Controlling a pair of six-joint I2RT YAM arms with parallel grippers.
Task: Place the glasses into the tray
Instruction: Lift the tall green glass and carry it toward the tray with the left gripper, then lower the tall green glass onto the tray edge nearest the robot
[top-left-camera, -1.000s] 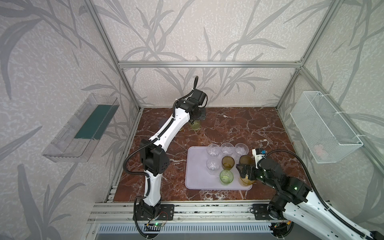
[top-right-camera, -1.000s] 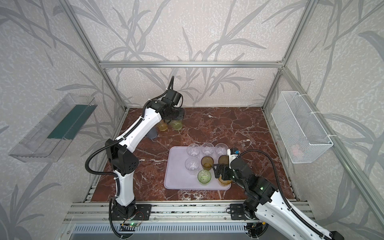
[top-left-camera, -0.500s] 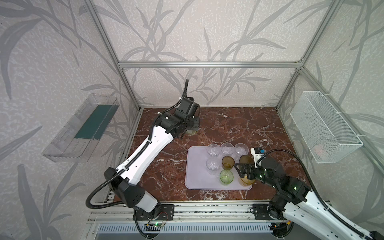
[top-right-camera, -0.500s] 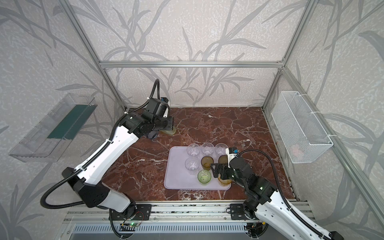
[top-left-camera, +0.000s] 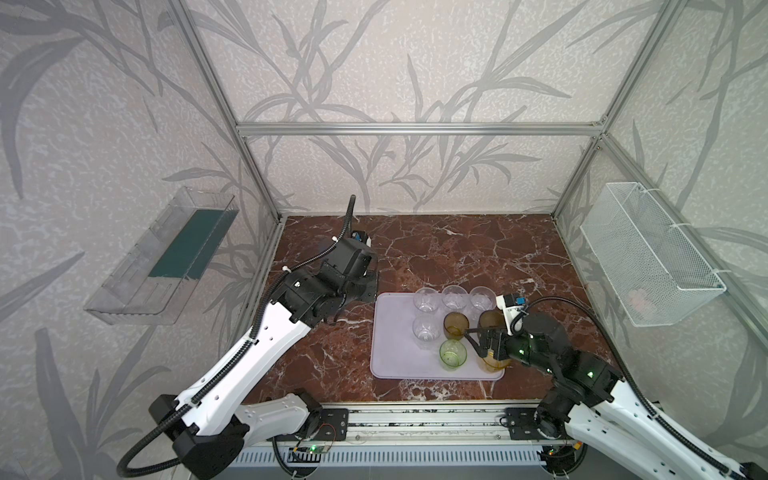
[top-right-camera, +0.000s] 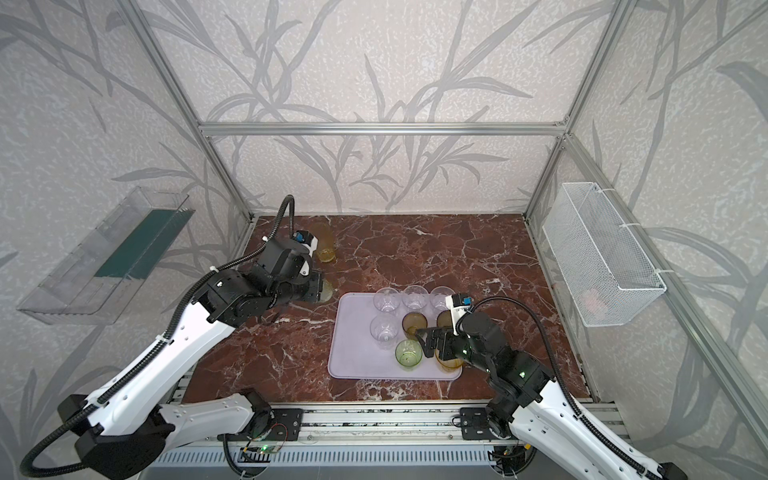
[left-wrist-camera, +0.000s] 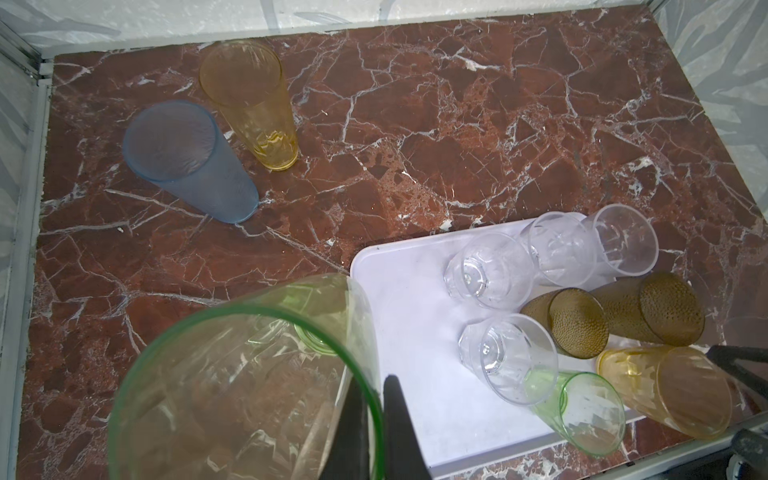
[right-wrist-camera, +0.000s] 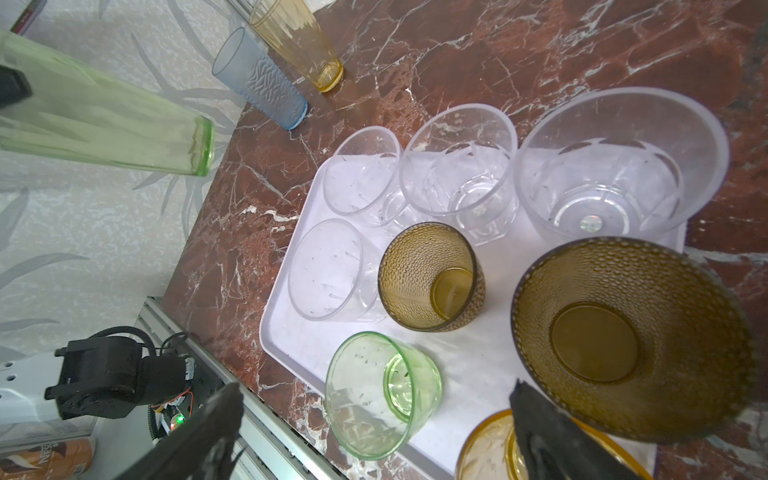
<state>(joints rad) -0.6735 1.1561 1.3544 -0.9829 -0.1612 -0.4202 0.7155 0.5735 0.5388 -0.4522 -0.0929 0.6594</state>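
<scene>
Eight glasses (top-left-camera: 455, 296) stand on the lilac tray (top-left-camera: 395, 353), crowding its far and right edges; its left third lies bare. A tall green glass (left-wrist-camera: 232, 395) hangs tilted beside the tray's far left corner, its smooth rim pinched in the left gripper (left-wrist-camera: 372, 380). The right gripper (top-left-camera: 472, 343) gapes wide over the near-right amber glass (top-left-camera: 492, 362). A frosted blue glass (left-wrist-camera: 187, 162) and a faceted yellow glass (left-wrist-camera: 249, 104) stand apart on veined red marble (left-wrist-camera: 457, 124).

The tray (top-left-camera: 395, 357) lies on the bench (top-left-camera: 478, 249), front right of centre. On it three glasses (top-left-camera: 454, 296) line the back edge, a middle row (top-left-camera: 456, 325) of three stands before them, and a front pair (top-left-camera: 452, 354) sits rightward. A held glass (left-wrist-camera: 249, 386) hangs just left of the tray. Near the bench's back left corner stand two other glasses (left-wrist-camera: 249, 104).
</scene>
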